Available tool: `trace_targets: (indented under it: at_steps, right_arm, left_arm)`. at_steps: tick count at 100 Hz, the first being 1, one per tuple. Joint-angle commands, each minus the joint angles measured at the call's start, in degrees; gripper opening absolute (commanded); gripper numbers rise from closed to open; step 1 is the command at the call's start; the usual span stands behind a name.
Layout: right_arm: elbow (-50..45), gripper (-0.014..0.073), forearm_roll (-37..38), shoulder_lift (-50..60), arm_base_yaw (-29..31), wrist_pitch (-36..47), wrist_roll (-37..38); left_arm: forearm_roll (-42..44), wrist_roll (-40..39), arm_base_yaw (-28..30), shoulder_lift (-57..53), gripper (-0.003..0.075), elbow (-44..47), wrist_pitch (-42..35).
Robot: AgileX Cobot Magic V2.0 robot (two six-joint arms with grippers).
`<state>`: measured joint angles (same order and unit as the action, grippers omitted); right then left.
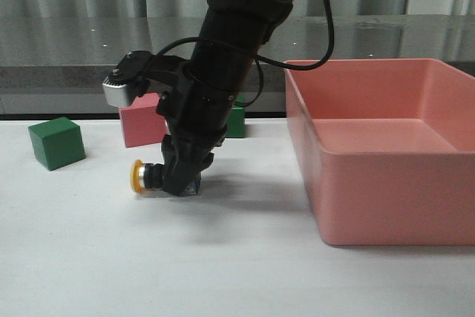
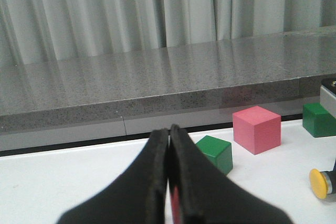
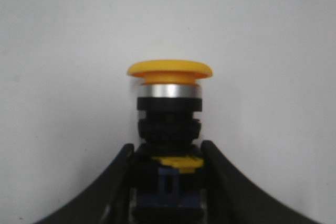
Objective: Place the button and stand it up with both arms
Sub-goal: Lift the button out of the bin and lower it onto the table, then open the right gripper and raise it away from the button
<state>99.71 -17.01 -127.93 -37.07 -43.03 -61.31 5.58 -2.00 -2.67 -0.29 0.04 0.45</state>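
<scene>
right gripper (image 1: 182,180) clamped on push-button (image 1: 152,176) base, lying sideways, cap left | left gripper (image 2: 169,182) closed, empty | likely light, rigid, top-heavy; hold blocky base

The push-button (image 1: 152,176) is showing a yellow mushroom cap, a silver collar, a black ribbed body and a blue base with a small yellow patch, seen best in the right wrist view. The right hand (image 1: 185,183) around it is showing plain black, as is the left hand (image 2: 169,192), which is showing a thin red streak between its fingers. The desk (image 1: 148,257) is looking plain white. A pink cube (image 1: 141,122) is sitting between two green cubes, one at the left (image 1: 56,142) and one behind the arm (image 1: 236,120). The bin (image 1: 386,146) at the right is showing solid salmon pink. The far ledge (image 2: 157,77) is showing speckled grey stone, and the curtain (image 2: 157,9) beyond is hanging pale grey-white.
</scene>
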Motion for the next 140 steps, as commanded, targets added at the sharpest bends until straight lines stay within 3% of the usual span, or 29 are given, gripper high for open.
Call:
trace_targets:
  at_steps: [1, 11, 28, 37, 73, 90, 97, 104, 126, 140]
  right_arm:
    - [2.0, 0.0013, -0.9, 3.7, 0.0, 1.7, -0.6]
    - [2.0, 0.0125, -0.9, 3.7, 0.0, 1.7, -0.6]
    - [2.0, 0.0491, -1.0, 3.7, 0.0, 1.6, -0.6]
    - [2.0, 0.0603, -1.0, 3.7, 0.0, 1.6, -0.6]
    - [4.3, 0.0604, -0.6, 8.3, 0.1, -3.3, 1.6]
    - [8.5, 0.0603, 3.6, 13.3, 0.3, -6.5, 10.6]
    - [10.4, 0.0573, 5.9, 15.5, 0.7, -8.5, 15.8]
    - [12.3, 0.0476, 8.4, 17.4, 1.2, -11.0, 20.4]
    - [14.7, -0.0121, 16.5, 22.6, 3.1, -18.8, 28.0]
    - [14.7, -0.0109, 18.7, 25.3, 5.7, -20.1, 35.5]
  left_arm:
    - [-0.1, -0.6, 0.1, -1.8, -0.0019, 1.7, -4.5]
    - [-0.1, -0.6, 0.1, -1.8, -0.0019, 1.7, -4.5]
    - [-0.1, -0.6, 0.1, -1.8, -0.0019, 1.7, -4.5]
    - [-0.1, -0.6, 0.1, -1.8, -0.0019, 1.7, -4.5]
    - [-0.1, -0.6, 0.1, -1.8, -0.0019, 1.7, -4.5]
    - [-0.1, -0.6, 0.1, -1.8, -0.0019, 1.7, -4.5]
    - [-0.1, -0.6, 0.1, -1.8, -0.0019, 1.7, -4.5]
    - [-0.1, -0.6, 0.1, -1.8, -0.0019, 1.7, -4.5]
    - [-0.1, -0.6, 0.1, -1.8, -0.0019, 1.7, -4.5]
    - [-0.1, -0.6, 0.1, -1.8, -0.0019, 1.7, -4.5]
